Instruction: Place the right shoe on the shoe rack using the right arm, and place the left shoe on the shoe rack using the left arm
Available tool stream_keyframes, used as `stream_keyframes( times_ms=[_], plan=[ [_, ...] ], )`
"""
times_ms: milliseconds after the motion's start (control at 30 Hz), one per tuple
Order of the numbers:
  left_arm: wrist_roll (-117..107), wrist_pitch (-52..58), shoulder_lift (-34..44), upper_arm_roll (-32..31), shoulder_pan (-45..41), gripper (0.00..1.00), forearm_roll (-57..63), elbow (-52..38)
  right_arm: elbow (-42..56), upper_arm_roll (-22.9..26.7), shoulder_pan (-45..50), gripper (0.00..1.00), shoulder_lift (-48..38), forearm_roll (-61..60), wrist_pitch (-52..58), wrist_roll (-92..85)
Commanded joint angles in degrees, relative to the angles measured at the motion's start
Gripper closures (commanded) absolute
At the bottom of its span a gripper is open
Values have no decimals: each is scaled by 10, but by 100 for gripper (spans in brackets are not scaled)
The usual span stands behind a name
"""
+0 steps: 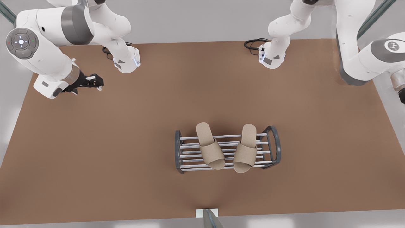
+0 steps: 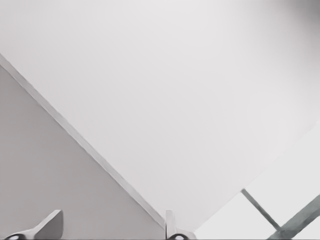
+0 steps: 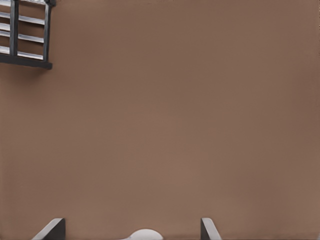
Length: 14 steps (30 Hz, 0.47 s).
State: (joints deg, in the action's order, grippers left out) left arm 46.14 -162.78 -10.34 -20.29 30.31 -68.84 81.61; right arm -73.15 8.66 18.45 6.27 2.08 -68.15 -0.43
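Front view. The shoe rack [image 1: 227, 151] sits on the brown table [image 1: 95, 164], near its middle and toward the near edge. Two beige slippers lie across the silver bars side by side, just apart at the toes: one slipper toward the front view's left [image 1: 209, 145], the other slipper toward the front view's right [image 1: 246, 148]. We cannot tell which is the right shoe and which the left. The right gripper [image 1: 95, 81] hangs over the table on the front view's left, with the rack well apart at about 4 o'clock from it. The left gripper [image 1: 402, 95] is at the frame's edge beyond the table's side, with the rack at about 8 o'clock, well apart.

Left wrist view. The left gripper [image 2: 110, 227] has its fingertips [image 2: 50, 222] spread wide with nothing between them. It faces pale wall and floor, not the table.

Right wrist view. The right gripper [image 3: 131, 229] has its fingertips [image 3: 54, 227] wide apart and empty over bare table. One dark end frame of the rack [image 3: 30, 35] is in view, far off.

Judgement: both placements look done. We see no step in hand; what remains, if anything, is for both arms to stay clear of the rack.
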Motion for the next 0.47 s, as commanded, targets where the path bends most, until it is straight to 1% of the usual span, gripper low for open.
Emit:
stream_keyframes(
  times_ms=[0, 33, 67, 100, 133, 167, 200, 233, 267, 300, 367, 433],
  plan=[
    [-82, 751, -6, -25, -24, 0, 829, -30, 0, 0, 2, 0, 0, 0, 0, 92],
    [-195, 852, -22, -24, -73, 0, 885, -30, 0, 0, 2, 0, 0, 0, 0, 92],
    [-424, 879, -34, -25, -92, 0, 854, -31, 0, 0, 1, 0, 0, 0, 0, 92],
    [-602, 868, -62, -17, -104, 0, 791, -33, 0, 0, 2, 0, 0, 0, 0, 91],
    [-600, 777, -14, 137, -258, 0, 722, 50, 0, 0, 2, 0, 0, 0, 0, 92],
    [-593, 734, 2, 150, -269, 0, 666, 82, 0, 1, 2, 0, 0, 0, 0, 91],
    [-499, 735, 10, 153, -276, 0, 674, 82, 0, 1, 2, 0, 0, 0, 0, 91],
    [-457, 748, 8, 154, -276, 0, 680, 80, 0, 1, 2, 0, 0, 0, 0, 91],
    [-453, 857, -20, 156, -276, 0, 716, 35, 0, 1, 2, 0, 0, 0, 0, 91],
    [-460, 872, -39, 155, -289, 0, 727, 13, 0, 1, 1, 0, 0, 0, 0, 91],
    [-501, 782, -9, 156, -307, 0, 720, 38, 0, 1, 2, 0, 0, 0, 0, 91],
    [-507, 782, -12, 156, -308, 0, 709, 38, 0, 1, 2, 0, 0, 2, 0, 91]
  ],
)
